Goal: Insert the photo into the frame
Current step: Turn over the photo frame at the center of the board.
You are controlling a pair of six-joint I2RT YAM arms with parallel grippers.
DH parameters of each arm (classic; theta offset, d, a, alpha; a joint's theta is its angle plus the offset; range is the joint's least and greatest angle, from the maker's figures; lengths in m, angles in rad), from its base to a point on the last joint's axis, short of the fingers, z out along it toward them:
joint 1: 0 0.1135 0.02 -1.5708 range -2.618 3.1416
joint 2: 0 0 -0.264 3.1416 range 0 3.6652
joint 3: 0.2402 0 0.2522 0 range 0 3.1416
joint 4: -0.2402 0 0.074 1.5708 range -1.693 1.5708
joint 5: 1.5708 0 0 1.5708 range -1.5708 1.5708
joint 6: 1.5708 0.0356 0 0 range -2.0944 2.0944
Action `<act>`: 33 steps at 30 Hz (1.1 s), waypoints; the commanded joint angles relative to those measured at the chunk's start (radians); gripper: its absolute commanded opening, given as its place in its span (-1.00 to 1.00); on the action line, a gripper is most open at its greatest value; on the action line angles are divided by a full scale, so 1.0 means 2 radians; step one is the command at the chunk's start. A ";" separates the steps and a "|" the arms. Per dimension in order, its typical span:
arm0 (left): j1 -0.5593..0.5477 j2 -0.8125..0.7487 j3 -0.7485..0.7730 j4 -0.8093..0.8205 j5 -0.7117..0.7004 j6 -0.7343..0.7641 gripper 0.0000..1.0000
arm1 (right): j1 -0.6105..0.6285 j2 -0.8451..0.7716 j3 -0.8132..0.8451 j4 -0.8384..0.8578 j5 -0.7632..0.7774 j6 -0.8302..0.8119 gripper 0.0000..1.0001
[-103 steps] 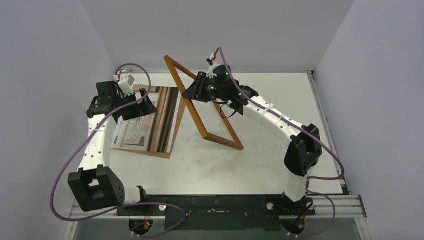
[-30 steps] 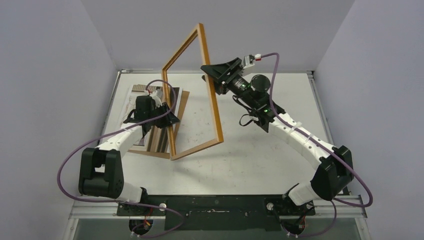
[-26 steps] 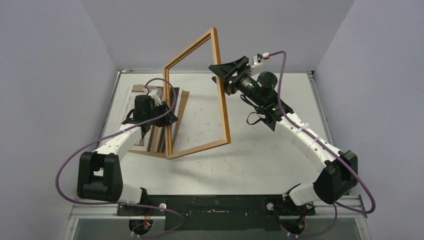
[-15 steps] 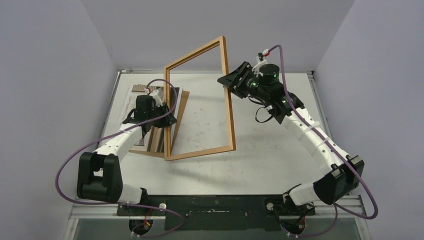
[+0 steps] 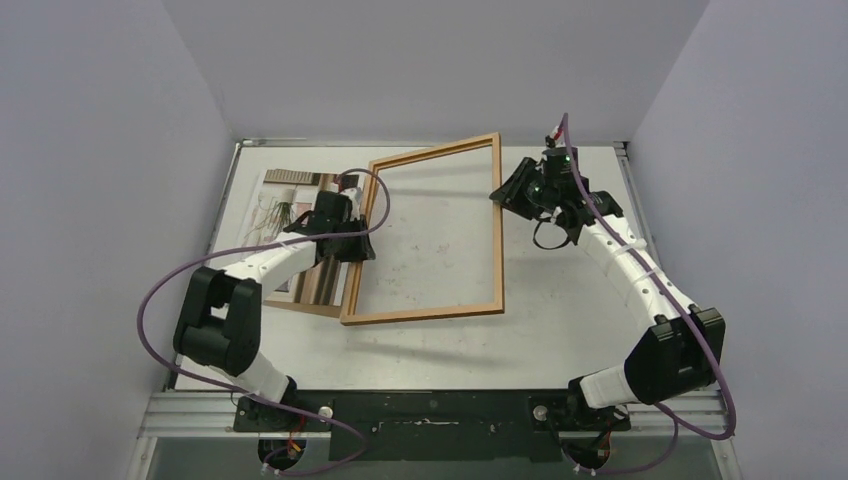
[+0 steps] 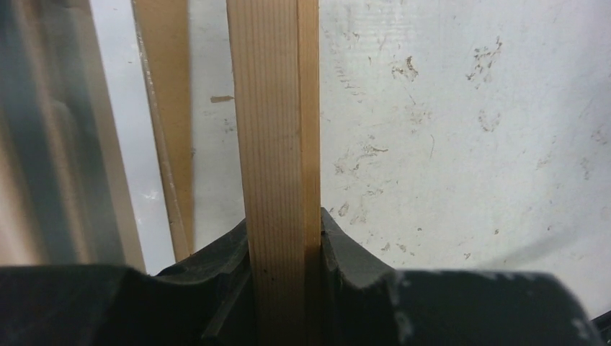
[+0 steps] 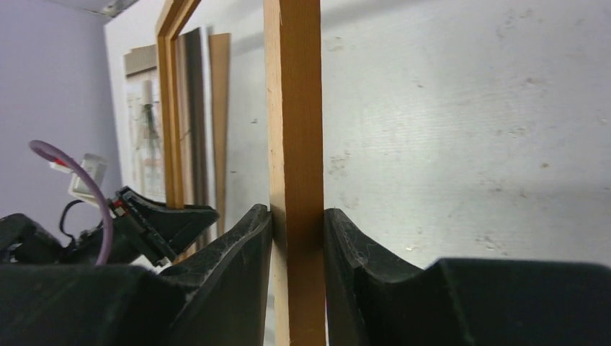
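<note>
The frame (image 5: 497,235), a thin reddish-brown wooden rectangle, lies at a low tilt over the middle of the table, its right rail raised. My left gripper (image 5: 352,243) is shut on its left rail (image 6: 274,130), with a finger pressed against each side. At the other side, my right gripper (image 5: 507,193) is shut on the right rail (image 7: 295,130). The photo (image 5: 278,205), with beige and brown bands and a green plant, lies flat at the left, partly hidden under my left arm. It also shows past the frame in the right wrist view (image 7: 144,122).
A plain brown backing sheet (image 5: 310,307) lies under the photo and sticks out at its near edge. The white table (image 5: 570,290) is scuffed. Purple-grey walls close in the left, back and right sides. Purple cables loop from both arms.
The frame has swung down from nearly upright to a low tilt. My right gripper moved right and down with its rail. My left gripper shifted right with the left rail.
</note>
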 commanded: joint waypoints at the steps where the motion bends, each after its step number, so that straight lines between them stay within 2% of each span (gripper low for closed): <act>1: -0.034 0.023 0.052 0.043 -0.026 0.012 -0.95 | -0.008 0.003 -0.015 -0.018 0.055 -0.067 -0.82; 6: -0.079 0.075 0.068 0.060 -0.048 0.009 -0.97 | -0.022 0.010 -0.065 0.023 0.061 -0.088 -0.84; 11: -0.113 0.123 0.097 0.044 -0.067 0.012 -0.97 | -0.034 0.034 -0.105 0.057 0.086 -0.094 -0.85; 16: -0.129 0.144 0.123 0.042 -0.077 0.010 -0.81 | -0.053 0.077 -0.125 0.098 0.076 -0.099 -0.85; 18: -0.130 0.157 0.136 0.035 -0.076 0.010 -0.60 | -0.059 0.091 -0.127 0.113 0.073 -0.105 -0.88; 19: -0.131 0.163 0.140 0.031 -0.075 0.011 -0.41 | -0.062 0.098 -0.128 0.118 0.075 -0.109 -0.89; 20: -0.131 0.167 0.143 0.028 -0.075 0.012 -0.14 | -0.066 0.104 -0.129 0.123 0.076 -0.114 -0.89; 23: -0.131 0.171 0.138 0.031 -0.076 0.014 0.24 | -0.076 0.121 -0.131 0.134 0.080 -0.129 -0.89; 24: -0.131 0.170 0.133 0.034 -0.076 0.017 0.46 | -0.078 0.126 -0.132 0.136 0.082 -0.135 -0.89; 25: -0.131 0.169 0.128 0.036 -0.075 0.019 0.58 | -0.079 0.130 -0.133 0.138 0.083 -0.142 -0.89; 28: -0.130 0.163 0.115 0.040 -0.073 0.023 0.72 | -0.081 0.145 -0.130 0.138 0.098 -0.162 -0.89; 30: -0.130 0.154 0.102 0.044 -0.073 0.026 0.99 | -0.081 0.153 -0.127 0.140 0.108 -0.176 -0.89; 33: -0.130 0.129 0.089 0.043 -0.072 0.030 0.93 | -0.081 0.163 -0.115 0.136 0.126 -0.198 -0.89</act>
